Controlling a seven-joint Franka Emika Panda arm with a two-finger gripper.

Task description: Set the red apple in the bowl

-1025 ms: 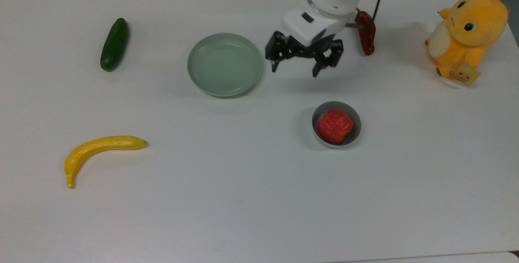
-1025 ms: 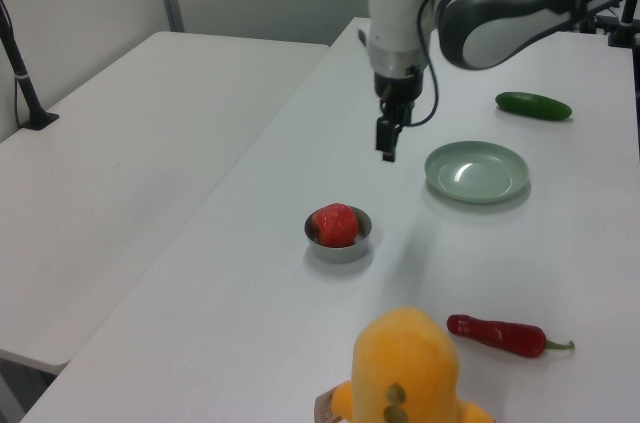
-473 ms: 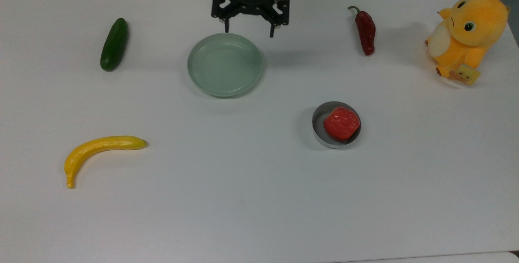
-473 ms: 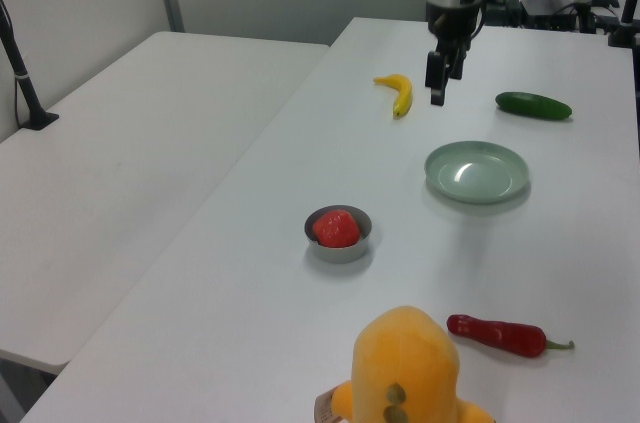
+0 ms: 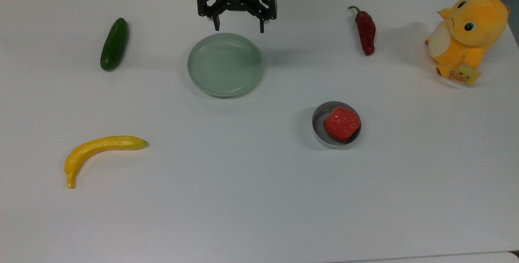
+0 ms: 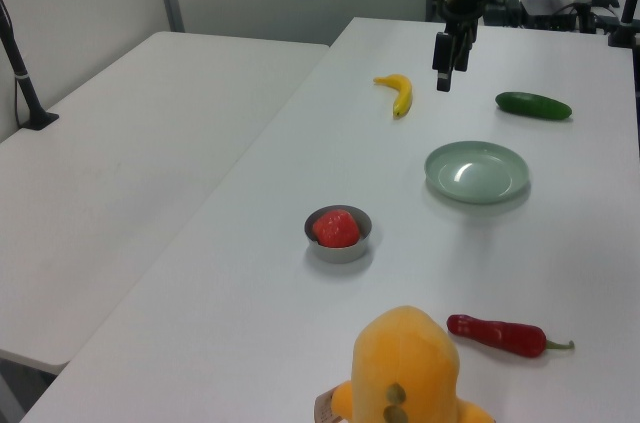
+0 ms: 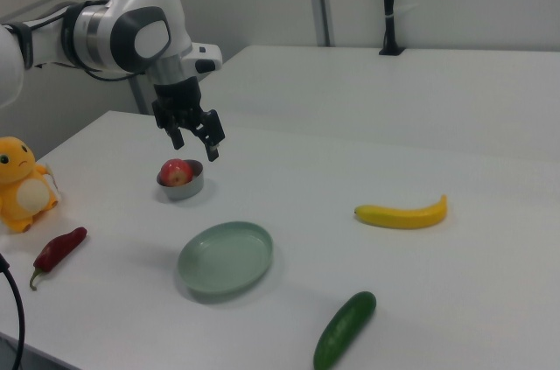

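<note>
Pincer (image 5: 238,25): hangs spread apart and empty above the tabletop (image 5: 259,198), just past the far rim of the pale green dish (image 5: 225,64) in the top view.
Bowl (image 5: 318,114): stands alone; bare tabletop lies all around it, so every side is free to reach.
Red apple (image 5: 341,123): fills most of the bowl, leaning to the top view's right wall.
Top view's right: chili pepper (image 5: 365,32) and plush toy (image 5: 466,36), well apart from the bowl.
Top view's left: cucumber (image 5: 114,44) and banana (image 5: 99,149), well apart from each other.
Near half of the tabletop: open surface but for the banana and the bowl's near edge.
</note>
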